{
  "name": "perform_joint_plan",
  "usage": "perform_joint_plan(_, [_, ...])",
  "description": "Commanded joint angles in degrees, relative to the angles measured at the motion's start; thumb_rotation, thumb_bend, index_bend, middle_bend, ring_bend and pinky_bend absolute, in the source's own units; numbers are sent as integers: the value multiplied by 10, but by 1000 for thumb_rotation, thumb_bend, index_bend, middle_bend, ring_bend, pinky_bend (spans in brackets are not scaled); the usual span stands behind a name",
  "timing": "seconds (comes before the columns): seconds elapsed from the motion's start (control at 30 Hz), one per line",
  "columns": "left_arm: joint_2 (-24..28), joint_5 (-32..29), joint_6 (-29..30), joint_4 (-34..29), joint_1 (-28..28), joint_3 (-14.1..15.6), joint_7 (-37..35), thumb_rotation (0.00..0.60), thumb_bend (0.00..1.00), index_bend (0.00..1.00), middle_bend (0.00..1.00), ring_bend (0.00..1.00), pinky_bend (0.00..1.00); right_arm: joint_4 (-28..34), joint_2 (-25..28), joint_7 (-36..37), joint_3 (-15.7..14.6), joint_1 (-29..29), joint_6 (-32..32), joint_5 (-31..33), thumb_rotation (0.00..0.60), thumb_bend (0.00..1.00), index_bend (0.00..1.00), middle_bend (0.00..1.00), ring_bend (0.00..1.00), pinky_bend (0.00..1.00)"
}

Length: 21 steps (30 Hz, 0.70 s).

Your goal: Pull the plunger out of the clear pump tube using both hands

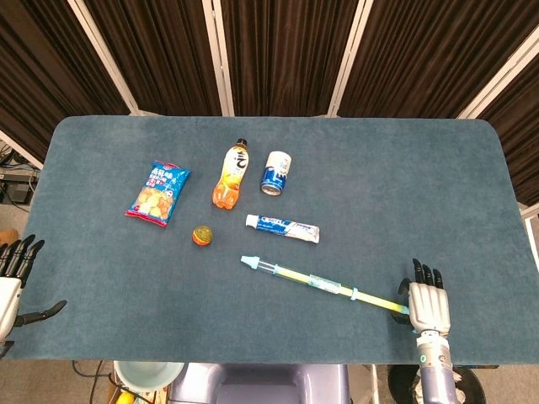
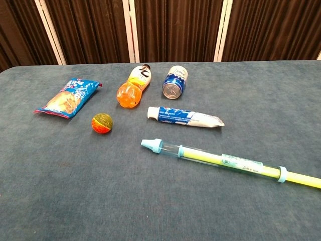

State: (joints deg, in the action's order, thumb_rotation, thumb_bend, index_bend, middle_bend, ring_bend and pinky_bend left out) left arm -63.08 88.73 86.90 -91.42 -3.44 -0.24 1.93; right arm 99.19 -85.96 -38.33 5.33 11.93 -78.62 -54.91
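- Pump tube (image 1: 299, 278) lies slantwise near the desk's (image 1: 101, 278) front edge.
- Right hand (image 1: 428, 305), fingers spread and empty, sits beside the plunger (image 1: 379, 300) end.
- Left hand (image 1: 10, 282) hangs open off the left edge.

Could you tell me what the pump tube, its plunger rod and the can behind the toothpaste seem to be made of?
The pump tube looks like clear, glossy plastic: the yellow plunger rod shows through its wall, and its end caps are pale blue. The rod looks like opaque yellow plastic, though the finish is hard to judge. The can appears to be thin metal, with a silvery top and a printed blue and white side.
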Motion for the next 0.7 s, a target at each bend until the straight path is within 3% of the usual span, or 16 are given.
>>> perform_joint_plan(0.03, [0,-1,-1,0,0,0,0,600,66,0,0,0,20,1,2,-2,-1,0,0,6,600,249,481,24,0,0])
perform_joint_plan(0.5, [0,0,0,0,1,-1,0,600,66,0,0,0,20,-4,-1,0,-12,-2,1,13,600,253,483,25,0,0])
perform_joint_plan(0.7, [0,0,0,-1,1,-1,-1,600,66,0,0,0,20,-27,-7,-4,-10,1,6,28,600,309,513,30,0,0])
